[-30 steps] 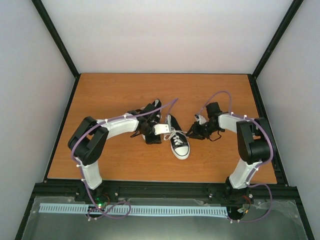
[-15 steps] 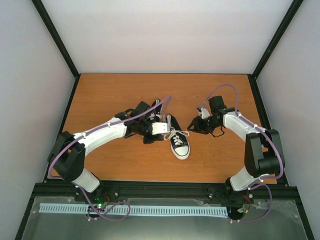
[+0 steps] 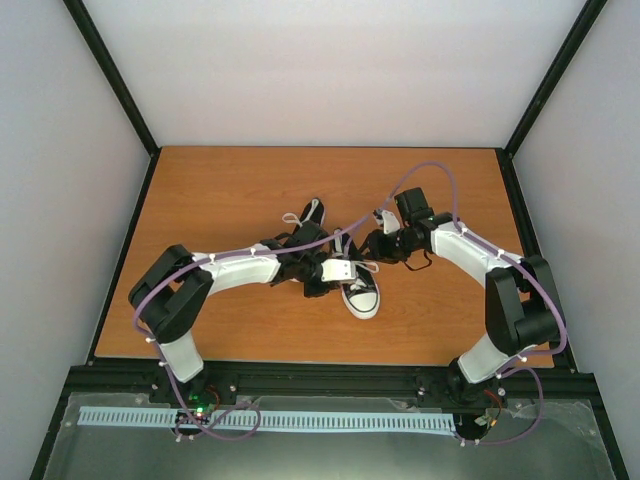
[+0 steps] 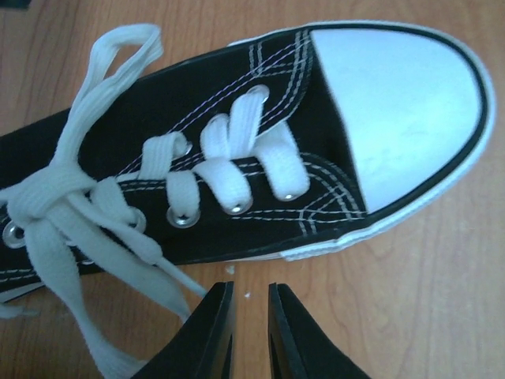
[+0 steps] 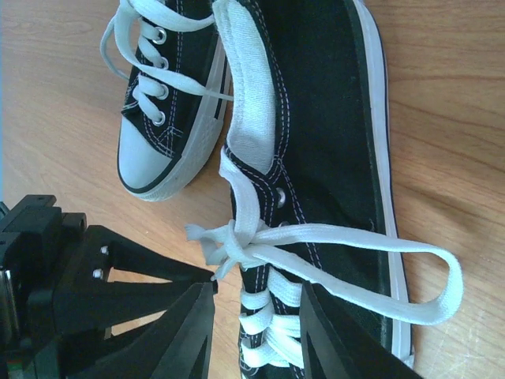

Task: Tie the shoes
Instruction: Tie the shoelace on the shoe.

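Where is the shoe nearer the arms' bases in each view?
Top external: near shoe at centre, toe pointing down.
Left wrist: shoe fills the upper frame, toe cap right.
Right wrist: the large middle shoe, toe cut off.
Shared landmark: its lace knot.

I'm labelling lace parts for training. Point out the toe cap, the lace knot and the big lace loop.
Toe cap (image 4: 402,110): left wrist view, middle of the white rubber.
Lace knot (image 5: 231,245): right wrist view, centre of the knot.
Lace loop (image 5: 450,280): right wrist view, its far bend.
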Motion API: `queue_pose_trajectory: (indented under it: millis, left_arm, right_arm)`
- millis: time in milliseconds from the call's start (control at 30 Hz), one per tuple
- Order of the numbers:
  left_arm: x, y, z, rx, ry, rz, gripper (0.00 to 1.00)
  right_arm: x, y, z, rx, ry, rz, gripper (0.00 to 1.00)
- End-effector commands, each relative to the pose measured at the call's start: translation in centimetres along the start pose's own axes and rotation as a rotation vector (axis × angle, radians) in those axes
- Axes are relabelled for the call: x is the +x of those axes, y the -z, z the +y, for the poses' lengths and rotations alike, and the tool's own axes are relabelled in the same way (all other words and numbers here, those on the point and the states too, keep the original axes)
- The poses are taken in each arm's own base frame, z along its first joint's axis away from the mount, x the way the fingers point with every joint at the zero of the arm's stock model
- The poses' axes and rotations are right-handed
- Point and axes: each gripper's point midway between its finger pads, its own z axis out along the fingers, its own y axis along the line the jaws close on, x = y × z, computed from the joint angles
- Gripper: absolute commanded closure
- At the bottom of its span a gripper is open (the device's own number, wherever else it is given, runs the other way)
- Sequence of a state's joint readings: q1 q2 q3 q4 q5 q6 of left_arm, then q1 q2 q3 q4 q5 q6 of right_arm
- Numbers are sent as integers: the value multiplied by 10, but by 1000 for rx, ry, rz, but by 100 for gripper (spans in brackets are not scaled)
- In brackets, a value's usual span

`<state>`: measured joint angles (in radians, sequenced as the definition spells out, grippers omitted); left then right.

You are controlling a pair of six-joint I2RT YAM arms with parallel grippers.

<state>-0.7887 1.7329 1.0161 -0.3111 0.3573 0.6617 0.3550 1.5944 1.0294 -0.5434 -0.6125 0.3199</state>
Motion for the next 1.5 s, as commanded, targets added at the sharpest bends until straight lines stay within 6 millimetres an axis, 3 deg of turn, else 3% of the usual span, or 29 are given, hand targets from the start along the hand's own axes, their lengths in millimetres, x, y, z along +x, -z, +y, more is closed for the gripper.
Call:
queue_pose_trajectory:
  millis: [0, 133, 300, 667, 967, 1133, 1233, 1467]
  left_arm:
    - [-2, -6, 17, -81, -10, 19, 85]
    - [8, -9, 20, -100, -17, 61, 86]
    - [-4, -10, 26, -114, 10, 19, 75]
    - [27, -16, 24, -127, 26, 125, 80]
    - [28, -10, 44, -184, 128, 116, 76]
    - [29, -7, 42, -161, 141, 118, 75]
    - [26, -6, 40, -149, 136, 103, 71]
    - [-5, -10, 21, -26, 95, -7, 67]
  right_arm:
    - [0, -2, -3, 21, -5, -6, 68]
    - [-1, -2, -3, 21, -6, -11, 68]
    - [-1, -4, -3, 17, -4, -4, 69]
    - [2, -2, -5, 32, 1, 1, 69]
    - [5, 0, -6, 45, 7, 5, 69]
    - [7, -1, -7, 39, 1, 5, 69]
    - [5, -2, -6, 35, 5, 4, 69]
    - [5, -2, -6, 33, 7, 5, 69]
